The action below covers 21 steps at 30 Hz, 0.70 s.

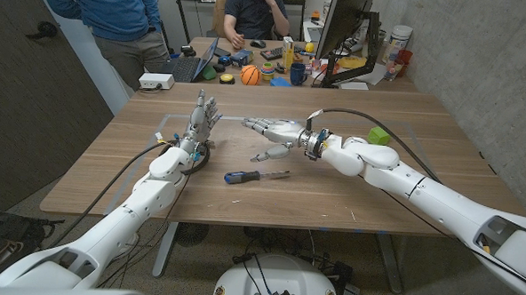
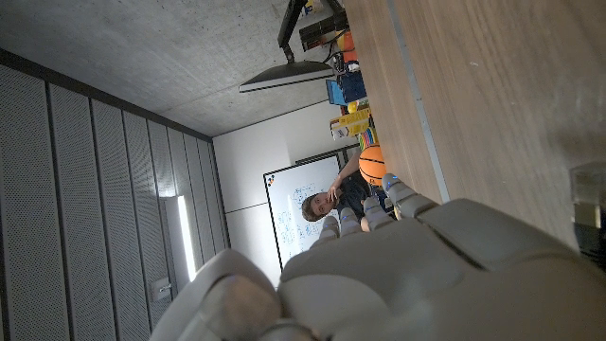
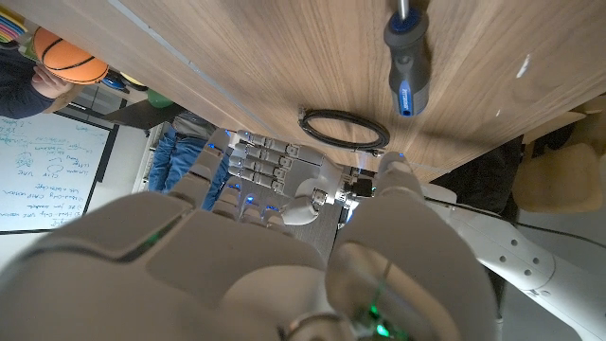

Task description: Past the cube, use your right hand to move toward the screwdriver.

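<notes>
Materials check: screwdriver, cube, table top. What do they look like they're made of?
Screwdriver: blue-and-black handle, likely moulded plastic or rubber, matte; shaft looks like bare metal, pale and shiny. Cube: uniform bright green, probably plastic or foam; cannot tell which. Table: wood or wood veneer, with visible brown grain and a low sheen in the right wrist view.

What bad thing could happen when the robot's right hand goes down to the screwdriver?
The right hand hangs open above the table, a little beyond the screwdriver. Coming down, its fingers might nudge the round handle, and the screwdriver could roll toward the table's front edge. The right arm also reaches just past the green cube, so swinging the elbow might bump it. The left hand stands close by, so the two hands could brush.
</notes>
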Available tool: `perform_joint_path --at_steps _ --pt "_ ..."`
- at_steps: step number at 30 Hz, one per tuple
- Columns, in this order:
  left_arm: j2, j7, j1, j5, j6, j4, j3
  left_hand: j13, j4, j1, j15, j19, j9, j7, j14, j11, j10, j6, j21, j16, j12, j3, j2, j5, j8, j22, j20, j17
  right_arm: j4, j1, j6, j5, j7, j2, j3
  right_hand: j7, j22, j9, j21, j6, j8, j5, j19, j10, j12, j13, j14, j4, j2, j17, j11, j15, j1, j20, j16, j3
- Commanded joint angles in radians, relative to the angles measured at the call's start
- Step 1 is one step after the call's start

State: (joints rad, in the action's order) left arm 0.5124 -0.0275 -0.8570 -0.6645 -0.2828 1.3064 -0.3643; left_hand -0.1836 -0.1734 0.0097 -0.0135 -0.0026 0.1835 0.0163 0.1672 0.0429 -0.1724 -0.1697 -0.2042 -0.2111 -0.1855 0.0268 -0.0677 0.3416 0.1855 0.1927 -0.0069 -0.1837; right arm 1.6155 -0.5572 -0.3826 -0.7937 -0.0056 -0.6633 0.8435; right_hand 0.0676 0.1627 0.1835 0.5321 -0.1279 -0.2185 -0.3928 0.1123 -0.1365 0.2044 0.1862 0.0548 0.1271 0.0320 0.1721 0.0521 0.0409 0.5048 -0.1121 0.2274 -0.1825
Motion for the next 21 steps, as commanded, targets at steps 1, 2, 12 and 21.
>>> perform_joint_path --at_steps 1,2,12,21 --pt "0.01 0.016 -0.02 0.001 0.01 0.032 0.004 -0.004 -0.003 -0.005 0.006 -0.004 0.002 0.002 0.033 0.0 -0.031 -0.048 -0.005 -0.007 -0.003 0.007 -0.059 0.008 0.006 0.004 0.008 -0.003 0.012 0.023 -0.019 -0.004 0.112 -0.002 0.027 -0.009 0.002 0.003 -0.011 0.023 -0.009 -0.015 0.02 0.013 0.006 0.0 -0.01 0.012 -0.005 0.0 -0.006 -0.004 0.033 0.007 0.007 -0.002" --pt "0.012 0.018 -0.022 0.001 0.011 0.036 0.004 -0.004 -0.003 -0.005 0.007 -0.004 0.002 0.002 0.033 -0.001 -0.031 -0.048 -0.005 -0.007 -0.003 0.007 -0.059 0.008 0.006 0.004 0.009 -0.003 0.009 0.025 -0.022 -0.005 0.116 -0.001 0.03 -0.009 0.002 0.003 -0.014 0.028 -0.009 -0.018 0.022 0.016 0.005 0.0 -0.011 0.015 -0.007 0.0 -0.011 -0.004 0.042 0.006 0.006 -0.004" --pt "0.023 0.028 -0.034 0.001 0.021 0.062 0.008 -0.004 -0.004 -0.006 0.007 -0.005 0.002 0.002 0.033 0.0 -0.031 -0.048 -0.005 -0.007 -0.003 0.011 -0.059 0.008 0.006 0.004 0.009 -0.003 0.018 0.044 -0.048 0.01 0.189 0.006 0.041 -0.028 0.002 0.002 -0.044 0.116 -0.012 -0.069 0.123 0.092 0.008 -0.002 -0.083 0.035 -0.01 -0.002 -0.02 -0.048 0.164 0.041 0.005 -0.007" --pt "0.031 0.03 -0.046 -0.001 0.025 0.078 0.011 -0.004 -0.004 -0.007 0.007 -0.004 0.002 0.002 0.032 -0.001 -0.03 -0.048 -0.006 -0.007 -0.003 0.014 -0.059 0.009 0.006 0.004 0.009 -0.003 0.028 0.042 -0.098 0.023 0.196 0.002 0.036 -0.039 0.008 0.003 -0.06 0.237 -0.012 -0.106 0.289 0.26 0.025 -0.002 -0.226 0.019 0.019 -0.003 -0.046 -0.109 0.249 0.074 0.013 0.041"
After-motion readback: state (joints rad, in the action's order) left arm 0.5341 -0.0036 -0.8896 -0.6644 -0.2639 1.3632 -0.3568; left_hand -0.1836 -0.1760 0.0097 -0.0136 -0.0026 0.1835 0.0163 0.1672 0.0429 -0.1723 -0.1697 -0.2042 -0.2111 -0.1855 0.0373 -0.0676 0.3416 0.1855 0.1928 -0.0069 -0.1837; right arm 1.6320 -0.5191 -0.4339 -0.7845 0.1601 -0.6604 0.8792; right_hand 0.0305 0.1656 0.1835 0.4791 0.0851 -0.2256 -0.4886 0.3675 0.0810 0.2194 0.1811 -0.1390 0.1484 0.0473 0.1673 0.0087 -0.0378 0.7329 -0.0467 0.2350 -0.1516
